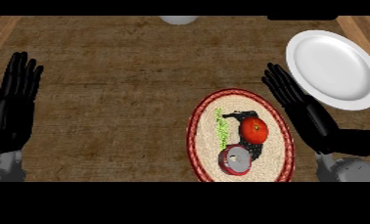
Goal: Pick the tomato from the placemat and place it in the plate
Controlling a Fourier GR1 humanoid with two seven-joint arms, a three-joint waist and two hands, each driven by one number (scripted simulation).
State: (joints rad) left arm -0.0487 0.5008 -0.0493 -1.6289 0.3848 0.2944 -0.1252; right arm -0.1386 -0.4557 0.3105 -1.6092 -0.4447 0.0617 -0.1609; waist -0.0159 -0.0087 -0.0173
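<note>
The placemat point(241, 137), oval with a red rim, is seen nearest the lower edge on the tabletop point(115, 81). The tomato point(254, 130) is seen lying on it near its middle, with a small red and white round thing point(235, 159) just below. The right hand point(303, 108), fingers straight and holding nothing, is held beside the placemat, between it and the white plate point(329, 69). The left hand point(18, 96) is rested open far to the placemat's left. The reach seems not yet begun; a move over the tomato is called for next.

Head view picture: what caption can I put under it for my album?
Tomato waits on the placemat, white plate nearby, left hand and right hand open.
</note>
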